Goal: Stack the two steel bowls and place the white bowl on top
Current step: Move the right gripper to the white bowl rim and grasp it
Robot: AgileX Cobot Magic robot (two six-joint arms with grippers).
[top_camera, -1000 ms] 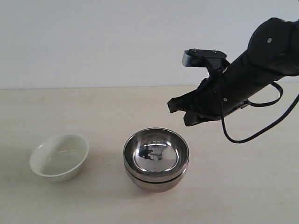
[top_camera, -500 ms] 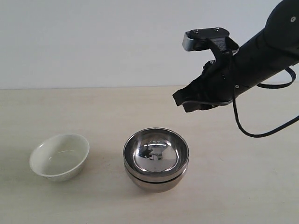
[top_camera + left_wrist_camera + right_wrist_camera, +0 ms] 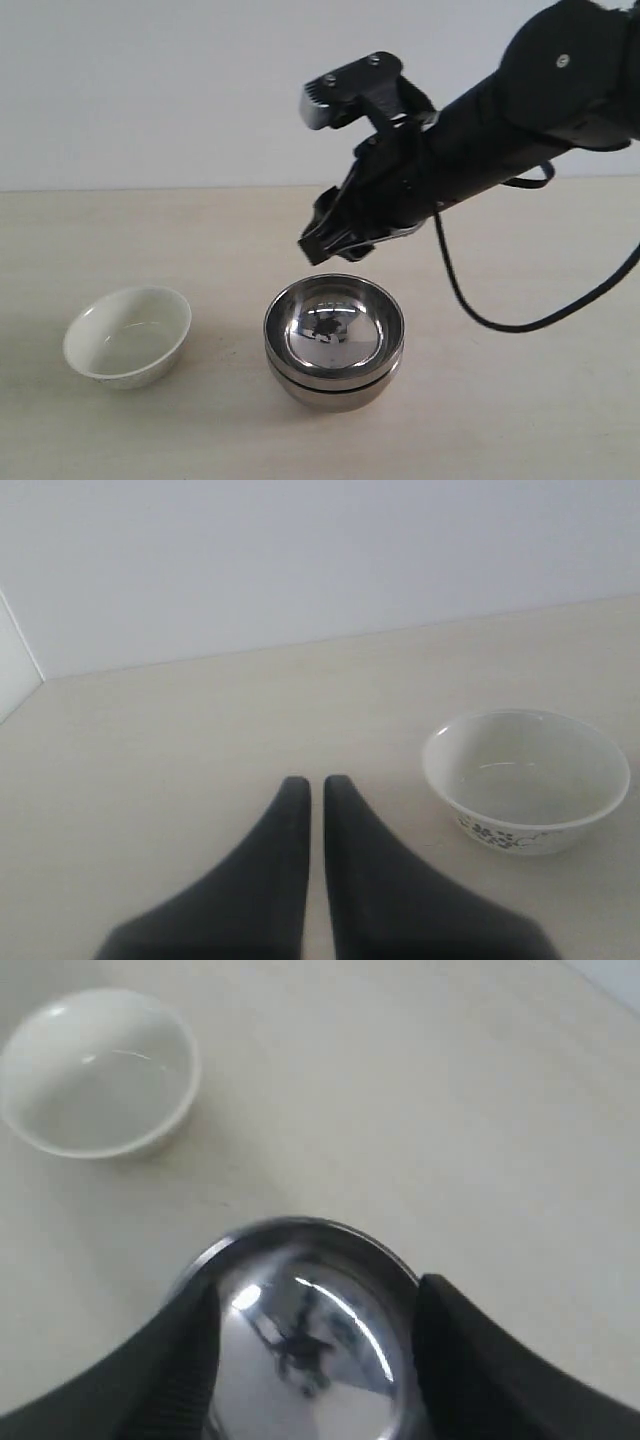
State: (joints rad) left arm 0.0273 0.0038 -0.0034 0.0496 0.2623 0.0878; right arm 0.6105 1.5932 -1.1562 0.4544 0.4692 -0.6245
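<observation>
Tabletop (image 3: 200,240) carries all three bowls. Right arm (image 3: 520,110), mine, reaches in from the right and hangs above the far rim of the steel bowl stack (image 3: 334,340). Both steel bowls are already nested, upright, mid-table.

Remaining step, as I judge it, is getting the white bowl (image 3: 127,335) on top. It sits upright to the left of the stack, well apart from it.

Plan:
- Cross over the stack high enough not to clip its rim.
- Take the white bowl by its rim, one finger inside and one outside.
- Lift straight and centre it over the stack.
- Lower until it seats, and only then let go.

Glossy ceramic on polished steel will likely slide if it lands off-centre.

Right pincer (image 3: 317,1285): jaws spread wide, nothing between them, touching nothing as far as I can tell. Left pincer (image 3: 315,790): fingers all but together, empty, white bowl not far from it.
</observation>
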